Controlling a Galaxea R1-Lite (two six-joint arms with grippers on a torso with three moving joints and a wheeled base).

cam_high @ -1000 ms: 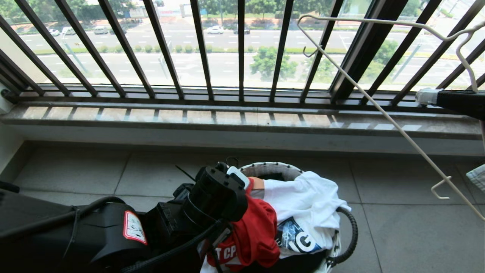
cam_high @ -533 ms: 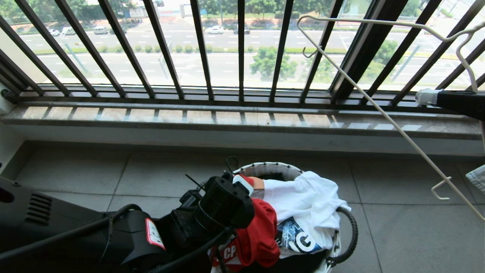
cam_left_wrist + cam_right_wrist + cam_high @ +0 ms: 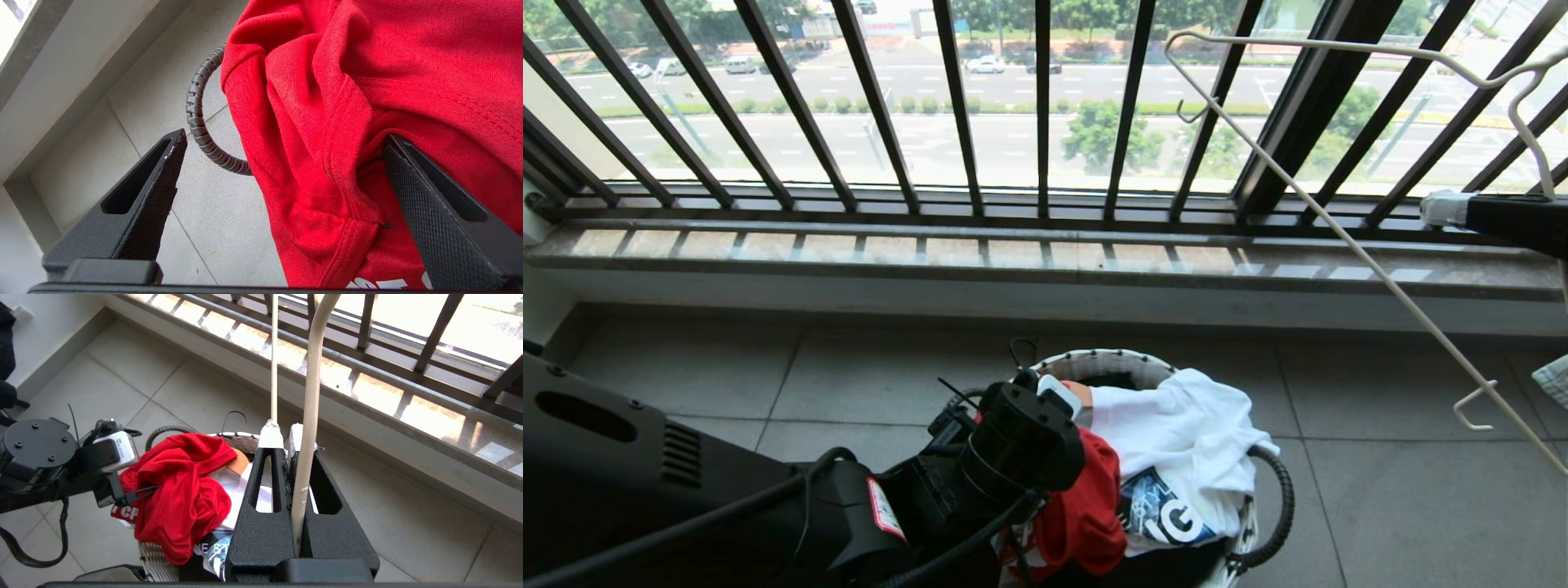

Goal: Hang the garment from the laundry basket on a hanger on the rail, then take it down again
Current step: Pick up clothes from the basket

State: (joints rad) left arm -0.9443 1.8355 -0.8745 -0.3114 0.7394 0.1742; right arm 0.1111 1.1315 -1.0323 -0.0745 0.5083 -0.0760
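Since a second earlier the left arm had pushed further forward across the head view, toward four o'clock, bringing the left gripper (image 3: 282, 171) from the basket's near-left edge in over the red folds; the basket, the clothes in it and the right arm had not shifted.

At this moment the left gripper stood with its jaws spread wide, straddling a bunched fold of the garment (image 3: 1086, 510). In the left wrist view one finger (image 3: 433, 212) pressed against the red cloth (image 3: 339, 122) beside a stitched hem, while the other hung over bare floor tile (image 3: 135, 106), apart from the cloth. Nothing was pinched between them.

The garment lay heaped in the laundry basket (image 3: 1107, 363), at six o'clock in the head view, spilling over the basket's near-left side. A white garment (image 3: 1176, 425) sat beside it at three o'clock, draped over the basket's right rim, with a blue-and-white print showing below it. A coiled black tube (image 3: 1286, 498) curved round the basket's right side.

The right gripper (image 3: 291, 437) was clamped tight on the hanger (image 3: 311, 396), its jaws closed round the cream hook stem. In the head view that gripper (image 3: 1445, 208) sat at three o'clock, and the hanger (image 3: 1339, 229) slanted from one o'clock down to four o'clock before the window railing (image 3: 956, 106).
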